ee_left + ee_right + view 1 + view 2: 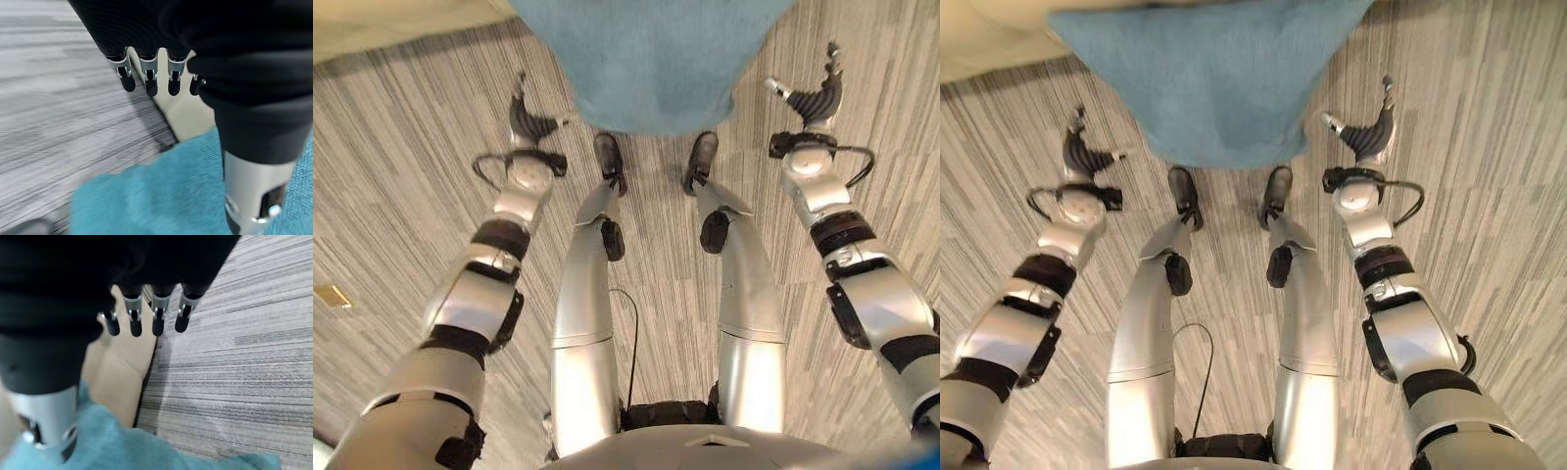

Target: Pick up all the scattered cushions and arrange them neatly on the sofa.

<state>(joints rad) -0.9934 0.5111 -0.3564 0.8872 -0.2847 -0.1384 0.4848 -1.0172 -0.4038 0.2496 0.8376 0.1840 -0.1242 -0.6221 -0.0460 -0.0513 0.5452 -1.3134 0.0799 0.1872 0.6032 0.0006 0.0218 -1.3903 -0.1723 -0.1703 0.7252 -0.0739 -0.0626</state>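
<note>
Cushion: a teal-blue cushion (pixel 651 59) rests against the sofa at the far middle of the scene, between the two hands; its near edge sits just beyond the robot's feet; its fabric looks finely textured.
Left hand: the left hand (pixel 527 119) hangs to the left of the cushion, close to its edge but apart from it; its fingers (pixel 151 85) are straight and relaxed, spread in a row, holding nothing.
Right hand: the right hand (pixel 818 96) hangs to the right of the cushion, apart from it; its fingers (pixel 157 323) are extended and loose, empty.
Sofa: a beige sofa (pixel 382 24) edge shows at the far left, behind the cushion.
Floor: grey striped carpet (pixel 401 186) lies under everything.
</note>
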